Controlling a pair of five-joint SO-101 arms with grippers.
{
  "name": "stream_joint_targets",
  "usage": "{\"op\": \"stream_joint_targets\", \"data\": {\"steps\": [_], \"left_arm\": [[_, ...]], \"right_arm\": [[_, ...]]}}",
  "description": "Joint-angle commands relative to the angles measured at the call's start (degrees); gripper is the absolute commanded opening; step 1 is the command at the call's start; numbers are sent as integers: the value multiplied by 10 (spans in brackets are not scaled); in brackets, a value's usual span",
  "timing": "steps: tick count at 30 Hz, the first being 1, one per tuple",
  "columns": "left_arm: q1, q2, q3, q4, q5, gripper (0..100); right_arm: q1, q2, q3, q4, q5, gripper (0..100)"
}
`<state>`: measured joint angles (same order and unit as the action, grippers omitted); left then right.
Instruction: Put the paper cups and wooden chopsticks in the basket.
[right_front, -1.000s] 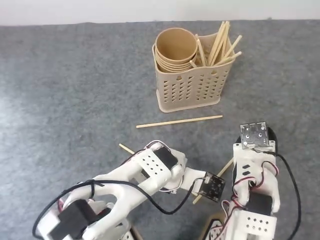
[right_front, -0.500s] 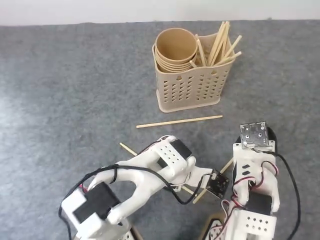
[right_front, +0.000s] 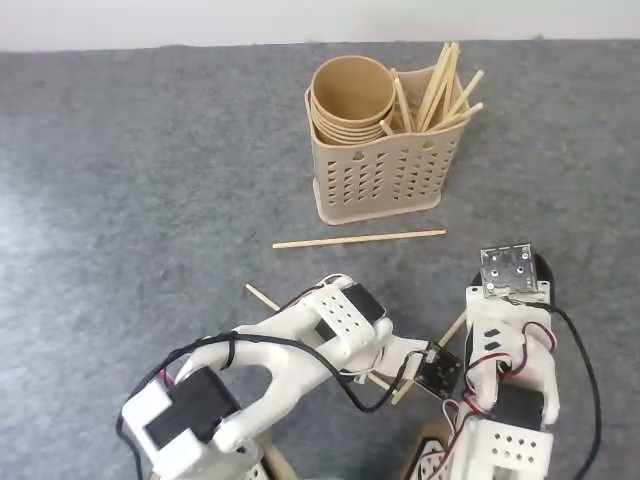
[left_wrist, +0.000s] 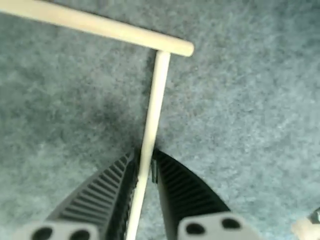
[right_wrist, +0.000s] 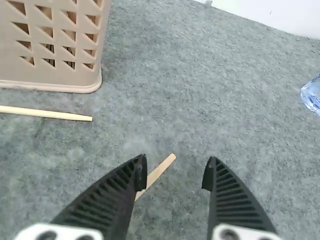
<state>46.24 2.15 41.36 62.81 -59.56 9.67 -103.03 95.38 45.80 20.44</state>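
Observation:
A beige perforated basket (right_front: 385, 175) at the back holds stacked paper cups (right_front: 350, 95) and several wooden chopsticks (right_front: 435, 90). One loose chopstick (right_front: 360, 240) lies in front of it. My left arm (right_front: 335, 325) stretches low over the carpet to the right. My left gripper (left_wrist: 145, 160) is shut on a chopstick (left_wrist: 152, 110), whose far end touches another chopstick (left_wrist: 100, 25) lying across it. My right gripper (right_wrist: 175, 167) hangs open over the carpet, with a chopstick end (right_wrist: 157, 172) just beyond its fingertips and nothing between them.
The grey carpet (right_front: 150, 200) stretches wide on the left. The right arm (right_front: 510, 350) stands close to the left arm's wrist camera (right_front: 437, 370). A bluish clear object (right_wrist: 312, 92) lies at the carpet's edge. The basket wall (right_wrist: 55, 45) stands ahead of the right gripper.
The left arm closed its gripper on a chopstick. The end of the chopstick left of it shifted slightly right. The right arm kept still.

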Motion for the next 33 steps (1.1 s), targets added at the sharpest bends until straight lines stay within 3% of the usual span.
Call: {"op": "stream_joint_targets", "data": {"steps": [1, 4, 11, 13, 17, 21, 28, 33], "left_arm": [[12, -27, -8, -38, 1, 13], [18, -76, -6, -8, 1, 13], [77, -216, -16, 193, 4, 13], [82, -238, -38, 244, 50, 12], [78, -263, -127, 289, 238, 12], [75, -289, -233, 260, 327, 12], [-11, -344, -284, 136, 336, 12], [-69, -372, -284, 55, 353, 12]], "right_arm": [[-1, 0, 11, -12, -2, 190], [-1, 0, 11, -12, -2, 190], [-1, 0, 11, -13, -2, 190], [-1, 0, 11, -12, -2, 190], [-1, 0, 11, -12, -2, 190], [-1, 0, 11, -12, -2, 190], [1, 0, 11, -13, -2, 190], [54, -7, 11, -31, -40, 190]]}}
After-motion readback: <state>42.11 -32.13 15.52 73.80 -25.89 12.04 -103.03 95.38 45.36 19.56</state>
